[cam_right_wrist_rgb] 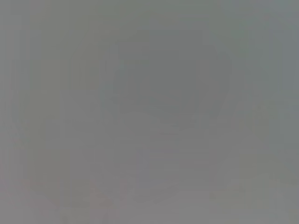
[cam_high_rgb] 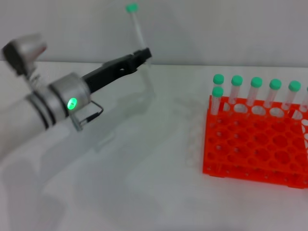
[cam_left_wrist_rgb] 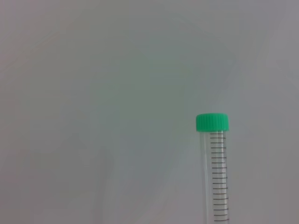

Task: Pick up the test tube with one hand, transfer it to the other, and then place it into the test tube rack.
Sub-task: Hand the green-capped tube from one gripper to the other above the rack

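Observation:
My left gripper (cam_high_rgb: 142, 55), black on a silver-grey wrist with a green light, is shut on a clear test tube (cam_high_rgb: 138, 33) with a green cap. It holds the tube upright above the white table, left of the middle. The same tube shows in the left wrist view (cam_left_wrist_rgb: 216, 177), cap up, with graduation marks. The orange test tube rack (cam_high_rgb: 257, 144) stands at the right of the table, well apart from the gripper. My right gripper is out of view; its wrist view shows only a plain grey surface.
Several green-capped tubes (cam_high_rgb: 255, 91) stand in the rack's back row, with one more (cam_high_rgb: 217, 98) at its back left corner. The white table (cam_high_rgb: 144, 183) lies bare between the arm and the rack. A pale wall runs behind the table.

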